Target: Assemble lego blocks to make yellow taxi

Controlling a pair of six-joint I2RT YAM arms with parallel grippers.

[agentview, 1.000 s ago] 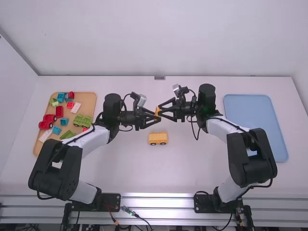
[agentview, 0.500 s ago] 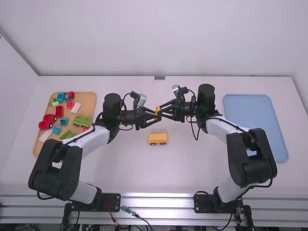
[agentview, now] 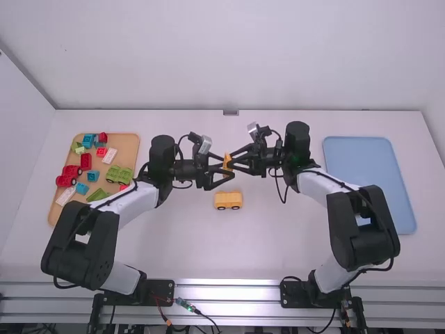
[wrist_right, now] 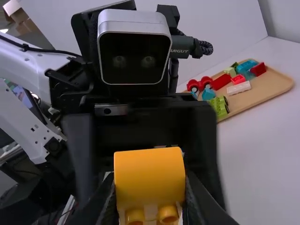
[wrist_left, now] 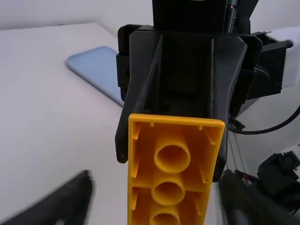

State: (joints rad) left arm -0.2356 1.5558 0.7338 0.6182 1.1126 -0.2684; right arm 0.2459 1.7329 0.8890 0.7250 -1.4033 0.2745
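Over the middle of the table, my left gripper (agentview: 228, 172) stands open and my right gripper (agentview: 232, 161) is shut on a yellow-orange block (agentview: 227, 161). The left wrist view has the block's (wrist_left: 172, 122) hollow underside with round tubes, lying between the spread fingers of the left gripper (wrist_left: 158, 187). From the right wrist, the block (wrist_right: 150, 176) shows a smooth curved face and studs, pinched by the right gripper (wrist_right: 150, 187). A yellow wheeled base (agentview: 228, 200) rests on the table just nearer the camera than the grippers.
A tan tray (agentview: 128, 149) at the left holds several red, green, blue and pale blocks. A blue tray (agentview: 368, 174) lies at the right. The two grippers are very close together, nose to nose.
My left gripper's fingers have spread apart and let go of the block, which stays in my right gripper. The right gripper's fingers have closed together. The wheeled base has not moved.
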